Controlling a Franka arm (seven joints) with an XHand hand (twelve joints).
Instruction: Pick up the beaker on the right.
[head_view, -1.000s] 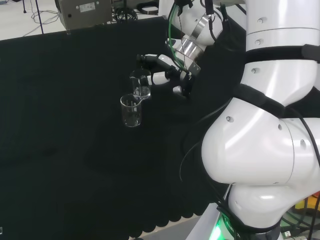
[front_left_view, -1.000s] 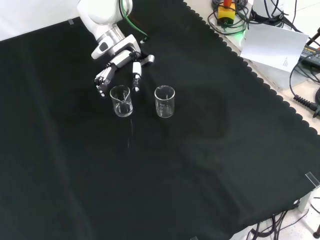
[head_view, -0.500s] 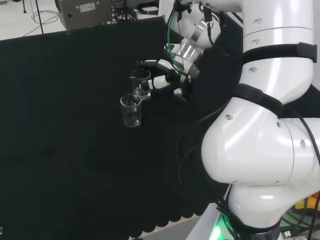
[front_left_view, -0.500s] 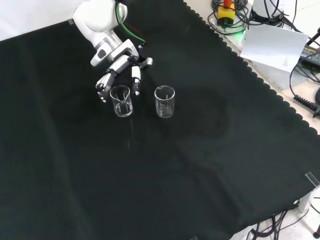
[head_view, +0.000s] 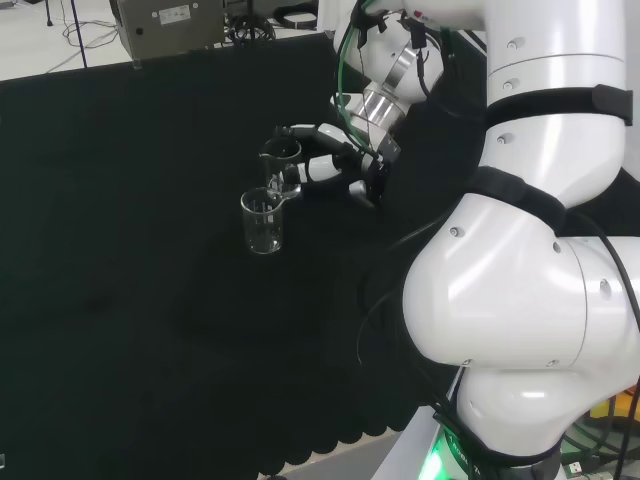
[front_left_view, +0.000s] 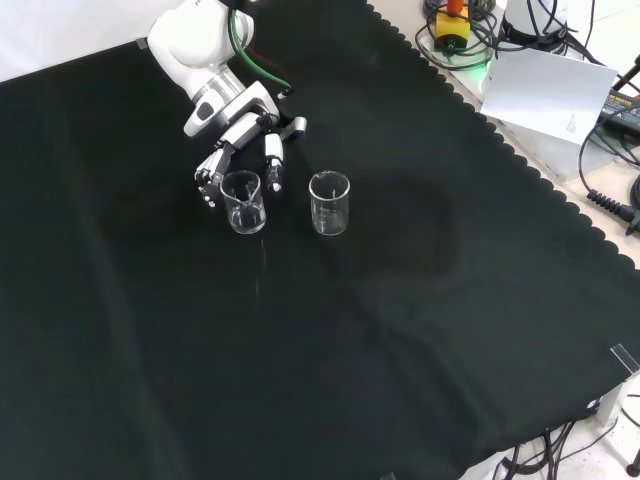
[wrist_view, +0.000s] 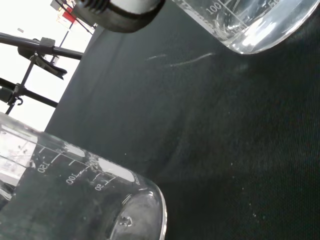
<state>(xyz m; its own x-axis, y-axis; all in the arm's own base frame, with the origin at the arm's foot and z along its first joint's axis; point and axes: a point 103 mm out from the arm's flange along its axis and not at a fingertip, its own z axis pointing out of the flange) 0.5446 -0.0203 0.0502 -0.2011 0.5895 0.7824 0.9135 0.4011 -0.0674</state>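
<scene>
Black-cloth worktop (front_left_view: 420, 330) carries two clear glass beakers, the far one holding some clear liquid, the near one empty as far as I can tell. Robot hand (front_left_view: 240, 140) sits at the far beaker (front_left_view: 243, 201), which in the front view stands left of the near beaker (front_left_view: 330, 202) and well apart from it. In the head view the far beaker (head_view: 282, 168) is the right-hand one, so probably the target. Fingers spread either side of its wall, likely pre-grasp; contact not resolvable. It stands upright on the cloth, long axis vertical, mouth up, not yet lifted.
</scene>
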